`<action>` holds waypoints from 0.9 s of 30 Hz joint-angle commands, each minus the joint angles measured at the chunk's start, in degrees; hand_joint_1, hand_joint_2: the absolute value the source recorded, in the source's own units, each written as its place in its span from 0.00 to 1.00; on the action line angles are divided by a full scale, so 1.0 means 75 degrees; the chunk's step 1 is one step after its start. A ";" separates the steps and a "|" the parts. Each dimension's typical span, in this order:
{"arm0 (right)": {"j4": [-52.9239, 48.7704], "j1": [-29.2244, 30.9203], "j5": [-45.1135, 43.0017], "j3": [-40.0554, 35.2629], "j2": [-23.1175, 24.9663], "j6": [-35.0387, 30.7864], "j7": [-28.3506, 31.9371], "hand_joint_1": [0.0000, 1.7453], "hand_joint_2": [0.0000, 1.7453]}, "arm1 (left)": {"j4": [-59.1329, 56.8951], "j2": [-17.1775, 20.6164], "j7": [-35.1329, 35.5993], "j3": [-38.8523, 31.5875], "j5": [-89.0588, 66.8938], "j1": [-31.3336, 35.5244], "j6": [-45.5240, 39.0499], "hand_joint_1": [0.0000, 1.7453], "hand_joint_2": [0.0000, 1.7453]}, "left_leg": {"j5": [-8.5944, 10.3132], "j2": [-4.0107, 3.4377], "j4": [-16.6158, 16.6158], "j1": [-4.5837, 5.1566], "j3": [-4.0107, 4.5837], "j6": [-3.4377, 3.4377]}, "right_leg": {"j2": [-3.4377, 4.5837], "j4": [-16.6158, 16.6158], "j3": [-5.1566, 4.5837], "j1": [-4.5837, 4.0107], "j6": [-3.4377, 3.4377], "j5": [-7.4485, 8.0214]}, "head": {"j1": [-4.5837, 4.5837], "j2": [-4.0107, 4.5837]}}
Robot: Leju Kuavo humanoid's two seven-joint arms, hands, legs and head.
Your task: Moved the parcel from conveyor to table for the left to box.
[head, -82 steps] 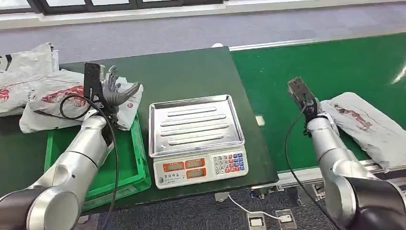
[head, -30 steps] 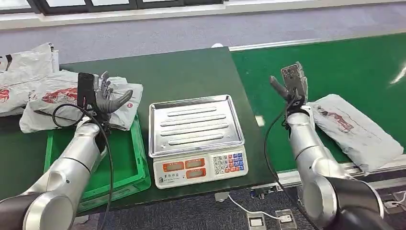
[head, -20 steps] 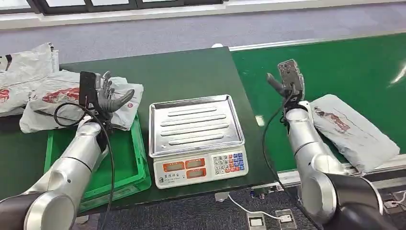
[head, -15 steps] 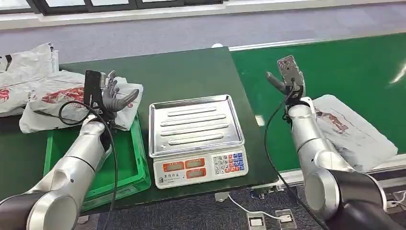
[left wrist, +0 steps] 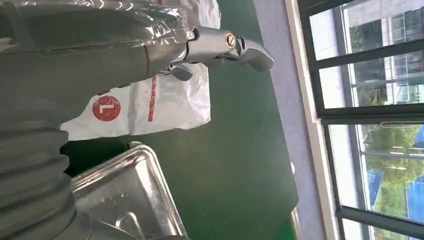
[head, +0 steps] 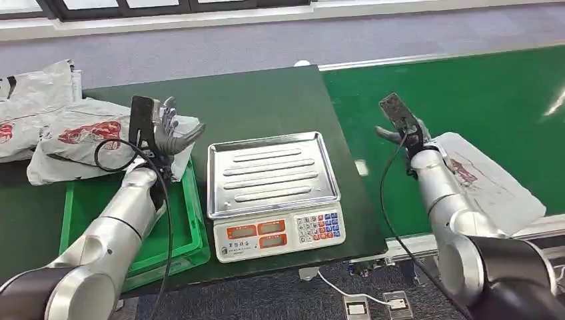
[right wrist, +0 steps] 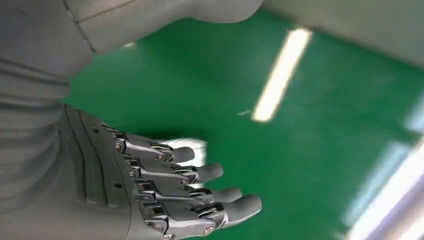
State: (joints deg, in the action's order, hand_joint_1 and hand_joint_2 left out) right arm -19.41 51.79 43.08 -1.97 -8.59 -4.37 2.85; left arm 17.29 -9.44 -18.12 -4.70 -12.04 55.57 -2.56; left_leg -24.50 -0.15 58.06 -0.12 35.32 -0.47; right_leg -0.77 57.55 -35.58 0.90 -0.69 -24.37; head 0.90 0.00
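Observation:
A white parcel with red print (head: 496,190) lies on the green conveyor belt (head: 480,93) at the right, near its front edge. My right hand (head: 402,124) hovers open just left of the parcel's far corner, holding nothing. In the right wrist view its fingers (right wrist: 200,195) stretch out over the belt (right wrist: 310,160). My left hand (head: 170,131) is open with fingers spread above the near edge of a parcel (head: 86,137) on the dark table. The left wrist view has its fingers (left wrist: 235,45) over that parcel (left wrist: 150,107).
A weighing scale with a steel tray (head: 270,173) stands mid-table, its tray (left wrist: 125,192) close to my left arm. A green crate (head: 180,230) sits under my left forearm. More white parcels (head: 33,90) are piled at the far left. A cable hangs from each wrist.
My right hand has dropped from its raised pose and swung right, toward the parcel's corner. My left hand has shifted slightly right. The parcel on the belt drifted a little left since the first frame.

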 commanded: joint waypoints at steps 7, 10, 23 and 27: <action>0.0746 0.0468 0.1067 -0.1122 -0.0817 0.0719 -0.1863 0.00 1.00 | -0.0294 -0.0094 0.0096 0.0518 -0.0011 0.0232 0.0058 0.00 1.00 | -0.0007 0.0001 -0.0001 -0.0003 -0.0009 0.0000 | 0.0003 -0.0003 0.0012 -0.0004 0.0004 -0.0005 | 0.0000 0.0000; 0.0762 0.0502 0.1364 -0.1237 -0.0972 0.0849 -0.2258 0.00 1.00 | -0.0291 -0.0153 0.0155 0.0539 -0.0034 0.0247 0.0073 0.00 1.00 | -0.0007 0.0007 0.0002 -0.0006 -0.0009 0.0000 | 0.0000 -0.0003 0.0015 -0.0006 0.0005 -0.0007 | 0.0000 0.0000; 0.0699 0.0252 0.2606 -0.1685 -0.1494 0.1139 -0.3319 0.00 1.00 | -0.0245 -0.0142 0.0185 0.0481 -0.0022 0.0114 -0.0012 0.00 1.00 | -0.0014 0.0000 -0.0021 -0.0010 -0.0046 -0.0002 | 0.0015 -0.0028 0.0052 -0.0010 0.0014 -0.0006 | 0.0003 0.0000; 0.0659 0.0021 0.2626 -0.1474 -0.1715 0.1132 -0.3344 0.00 1.00 | -0.0230 -0.0158 0.0230 0.0488 -0.0032 0.0127 -0.0022 0.00 1.00 | -0.0009 0.0014 -0.0014 -0.0009 -0.0028 0.0000 | -0.0006 -0.0019 0.0036 -0.0009 0.0008 -0.0008 | 0.0000 0.0000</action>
State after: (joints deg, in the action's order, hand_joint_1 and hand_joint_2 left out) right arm -17.55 52.28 61.98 -10.23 -18.25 3.01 -21.30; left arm 17.38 -10.99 -16.92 -3.67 -12.15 55.12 -2.58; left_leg -24.52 -0.16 58.06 -0.13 35.32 -0.45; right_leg -0.79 57.54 -35.59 0.89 -0.70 -24.38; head 0.90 0.00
